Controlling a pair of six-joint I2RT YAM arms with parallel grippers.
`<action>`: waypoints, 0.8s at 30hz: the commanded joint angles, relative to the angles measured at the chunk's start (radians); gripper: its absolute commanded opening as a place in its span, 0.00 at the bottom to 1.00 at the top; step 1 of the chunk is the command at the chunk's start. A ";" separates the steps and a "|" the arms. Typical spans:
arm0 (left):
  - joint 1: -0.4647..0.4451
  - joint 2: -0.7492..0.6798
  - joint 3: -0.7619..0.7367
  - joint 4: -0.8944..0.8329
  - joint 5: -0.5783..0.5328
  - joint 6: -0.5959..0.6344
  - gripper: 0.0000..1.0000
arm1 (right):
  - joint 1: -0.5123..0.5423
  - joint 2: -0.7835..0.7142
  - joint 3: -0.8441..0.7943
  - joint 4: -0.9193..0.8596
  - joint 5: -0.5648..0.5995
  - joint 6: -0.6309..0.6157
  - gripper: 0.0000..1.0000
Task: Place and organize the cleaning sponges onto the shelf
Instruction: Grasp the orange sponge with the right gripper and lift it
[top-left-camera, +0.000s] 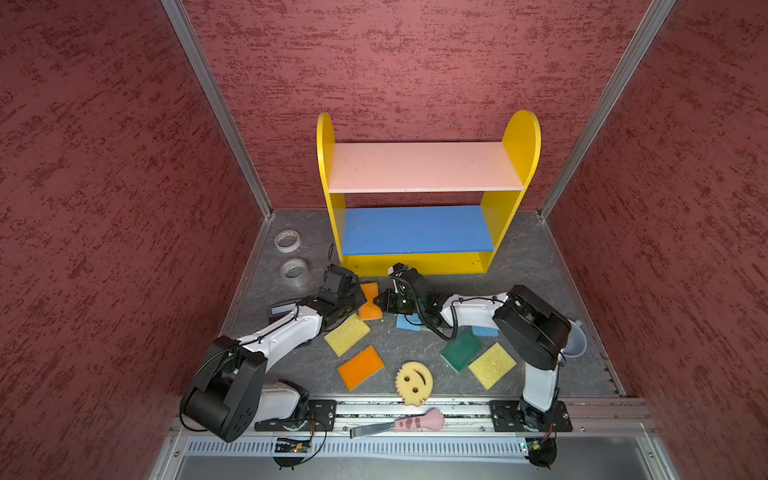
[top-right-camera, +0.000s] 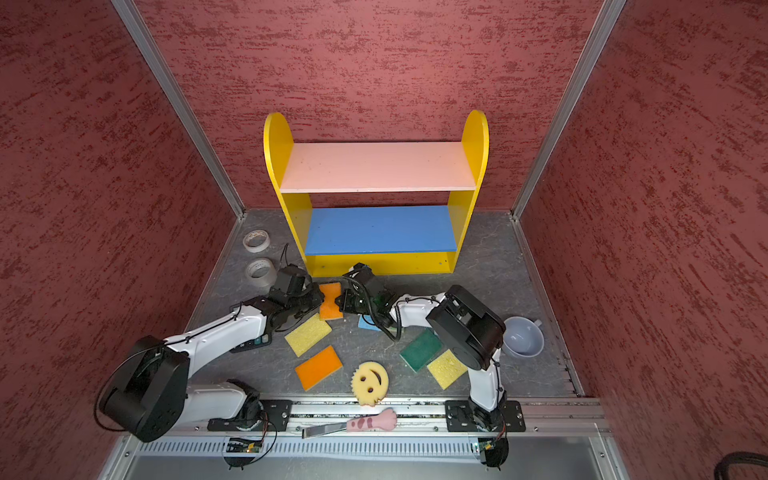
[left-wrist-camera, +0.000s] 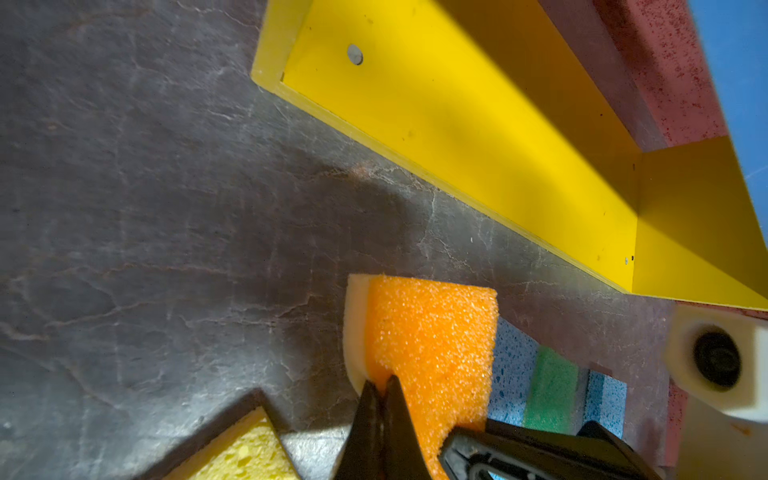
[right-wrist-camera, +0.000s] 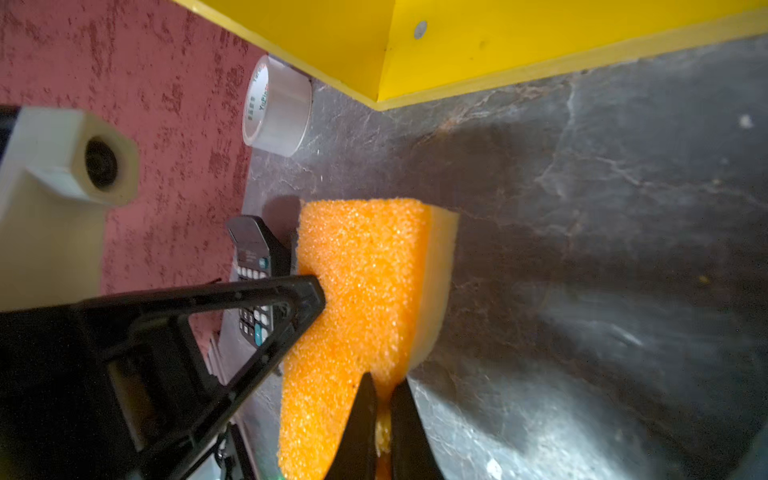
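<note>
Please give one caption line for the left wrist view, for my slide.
Left gripper pinching the orange sponge at its edge, in front of the shelf.

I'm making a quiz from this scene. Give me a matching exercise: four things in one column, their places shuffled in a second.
Things
1. orange sponge nearest the shelf
2. smiley sponge
3. tape rolls
4. pink cat-paw tool

Places
A. lying on the metal rail
B. clamped by the left gripper and right gripper
C. on the table, left of the shelf
D. at the table's near edge, by the rail

Pairs: 1-B, 2-D, 3-C, 4-A
</note>
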 joint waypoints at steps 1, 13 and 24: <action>-0.003 0.009 -0.003 0.042 0.023 -0.014 0.00 | 0.003 -0.001 0.000 0.031 -0.012 0.004 0.00; -0.002 -0.085 0.005 -0.039 -0.056 0.013 0.48 | -0.022 0.001 0.057 -0.107 0.171 -0.119 0.00; -0.001 -0.489 -0.110 -0.262 -0.287 -0.005 0.68 | -0.058 0.090 0.165 -0.100 0.379 -0.297 0.00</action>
